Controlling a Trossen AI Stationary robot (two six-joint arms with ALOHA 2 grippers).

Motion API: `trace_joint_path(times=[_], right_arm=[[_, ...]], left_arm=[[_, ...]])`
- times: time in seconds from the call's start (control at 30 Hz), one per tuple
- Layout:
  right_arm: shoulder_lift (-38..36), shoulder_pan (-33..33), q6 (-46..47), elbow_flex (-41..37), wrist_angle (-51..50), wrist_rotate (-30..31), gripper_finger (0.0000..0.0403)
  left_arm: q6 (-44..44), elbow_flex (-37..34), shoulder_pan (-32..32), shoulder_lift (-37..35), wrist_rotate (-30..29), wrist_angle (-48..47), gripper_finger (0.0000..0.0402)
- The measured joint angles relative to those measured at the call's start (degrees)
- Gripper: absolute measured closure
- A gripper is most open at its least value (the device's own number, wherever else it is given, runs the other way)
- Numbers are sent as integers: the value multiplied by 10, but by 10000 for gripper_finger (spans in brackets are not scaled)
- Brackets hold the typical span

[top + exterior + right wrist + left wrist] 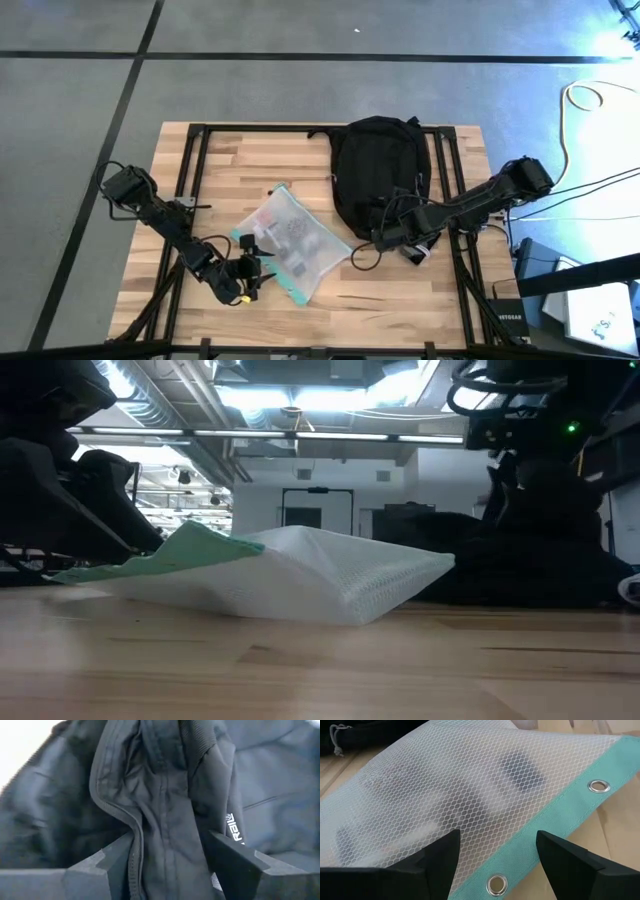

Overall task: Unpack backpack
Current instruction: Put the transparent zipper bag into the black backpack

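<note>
while the left pincer (495,860) sits low by the near part of the wooden slat table (215,165), its two dark fingers (440,855) stand partly apart. between them lies the teal cloth edge of a see-through mesh pouch with silver ring holes (470,795). the edge runs through the gap, but you cannot tell if the fingers squeeze it or only sit on each side of it. the pouch spreads out ahead of this pincer, and some dark and pale things show dimly inside it. in the low view the teal edge is lifted a bit off the table next to the arm.

the right pincer (172,855) is partly open too. folds of black cloth from the big black fabric backpack (380,170) fill the gap between its fingers (107,862), with a seam running down the middle. small pale letters show on the cloth just beside one finger. you cannot tell if the fingers pinch the cloth. the backpack lies flat on the table, stretching away from this pincer toward the far edge, just beside the pouch.
</note>
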Motion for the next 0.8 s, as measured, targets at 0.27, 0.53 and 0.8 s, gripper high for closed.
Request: trace_joint_path(times=[0.27, 0.53, 0.8], right_arm=[[4, 0, -34, 0, 2, 60, 185], [8, 33, -46, 0, 18, 95, 126], [8, 72, -44, 0, 14, 207, 32]], left_arm=[[0, 0, 0, 0, 0, 0, 155], [1, 0, 0, 0, 0, 0, 155], [0, 0, 3, 0, 0, 0, 155]])
